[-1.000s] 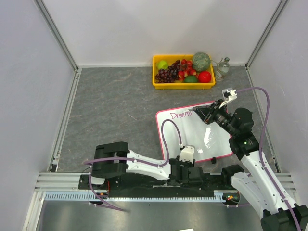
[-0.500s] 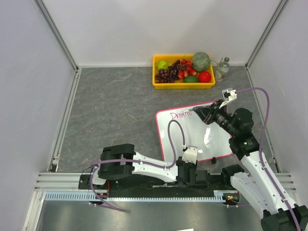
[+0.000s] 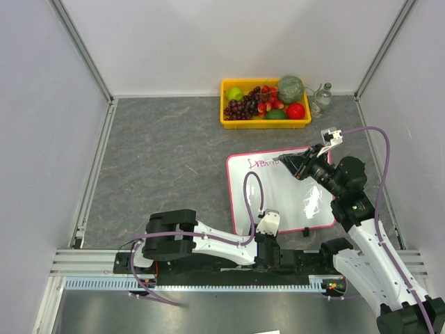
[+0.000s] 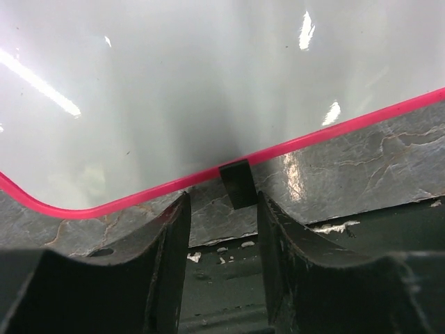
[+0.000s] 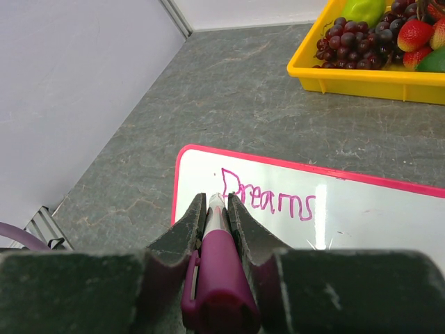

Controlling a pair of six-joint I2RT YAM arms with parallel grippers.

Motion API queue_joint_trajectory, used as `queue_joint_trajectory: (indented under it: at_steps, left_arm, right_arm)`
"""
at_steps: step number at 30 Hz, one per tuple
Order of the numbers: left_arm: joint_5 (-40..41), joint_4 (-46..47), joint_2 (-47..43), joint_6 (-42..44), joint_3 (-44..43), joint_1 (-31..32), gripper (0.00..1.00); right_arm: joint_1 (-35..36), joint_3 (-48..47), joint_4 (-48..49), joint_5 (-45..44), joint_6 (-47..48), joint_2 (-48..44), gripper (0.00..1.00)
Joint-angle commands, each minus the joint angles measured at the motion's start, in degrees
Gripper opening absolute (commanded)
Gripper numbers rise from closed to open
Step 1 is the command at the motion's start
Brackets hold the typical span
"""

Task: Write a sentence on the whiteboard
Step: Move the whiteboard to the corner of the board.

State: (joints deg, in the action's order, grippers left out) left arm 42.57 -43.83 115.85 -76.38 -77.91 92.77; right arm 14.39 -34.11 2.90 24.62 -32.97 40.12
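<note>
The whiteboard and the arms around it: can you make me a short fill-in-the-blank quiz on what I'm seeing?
The sentence on the whiteboard begins with the word ____. Around the marker, the right gripper has its jaws ____. The left gripper straddles a black clip on the board's rim with its jaws ____. The colour of the fruit tray beyond the board is ____.
Missing words: Dreams; shut; open; yellow.
</note>
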Motion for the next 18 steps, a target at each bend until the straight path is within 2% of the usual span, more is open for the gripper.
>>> queue_joint_trajectory:
  at_steps: [1,6,9,11,18]
  left_arm:
    - [4.46,0.41,1.22,-2.03,0.3,0.04,0.49]
    - [2.44,5.41,2.62,0.35,0.65,-1.89,0.45]
    - [0.51,9.72,2.45,2.28,2.84,-3.56,0.36]
    - [0.06,10.17,2.45,2.11,3.81,-4.09,0.33]
    - [-0.73,7.98,2.27,0.36,5.05,-4.18,0.05]
  right_arm:
    - [-0.33,-0.08,1.15,0.87,0.1,-1.09,0.0]
    - [-0.33,-0.17,1.15,1.13,-0.08,-1.27,0.0]
    - [-0.24,-0.08,1.15,1.13,0.01,-1.27,0.0]
    - [-0.33,-0.17,0.97,1.13,0.1,-1.27,0.0]
    - [-0.24,-0.08,1.06,0.87,0.19,-1.36,0.0]
